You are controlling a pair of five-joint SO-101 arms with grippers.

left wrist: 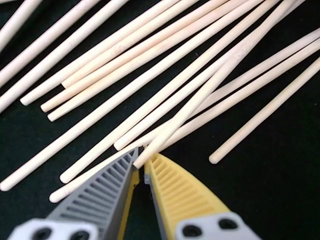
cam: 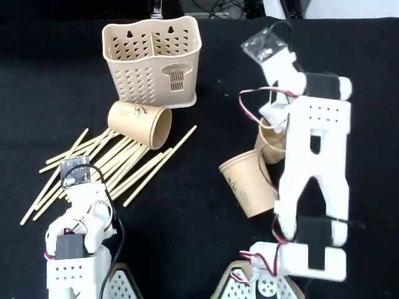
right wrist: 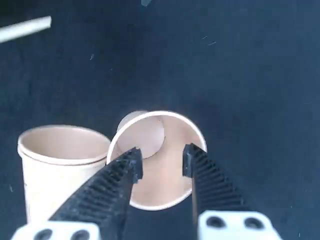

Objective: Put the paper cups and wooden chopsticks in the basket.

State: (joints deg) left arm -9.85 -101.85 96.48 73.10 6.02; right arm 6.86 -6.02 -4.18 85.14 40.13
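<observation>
Several wooden chopsticks (cam: 118,159) lie fanned on the black table, left of centre. My left gripper (cam: 76,171) sits at their near-left end. In the left wrist view its grey and yellow fingers (left wrist: 141,160) are shut on nothing among the chopstick ends. One paper cup (cam: 138,123) lies on its side in front of the beige basket (cam: 153,62). At the right, my right gripper (cam: 273,129) hangs over a second cup (cam: 274,144). Its black fingers (right wrist: 162,157) are open above that cup's mouth (right wrist: 165,190). A third cup (cam: 249,184) (right wrist: 57,160) lies beside it.
The basket has two compartments and stands at the back, left of centre. The white right arm (cam: 315,162) stretches along the right side of the table. Black cloth between the chopsticks and the right-hand cups is bare.
</observation>
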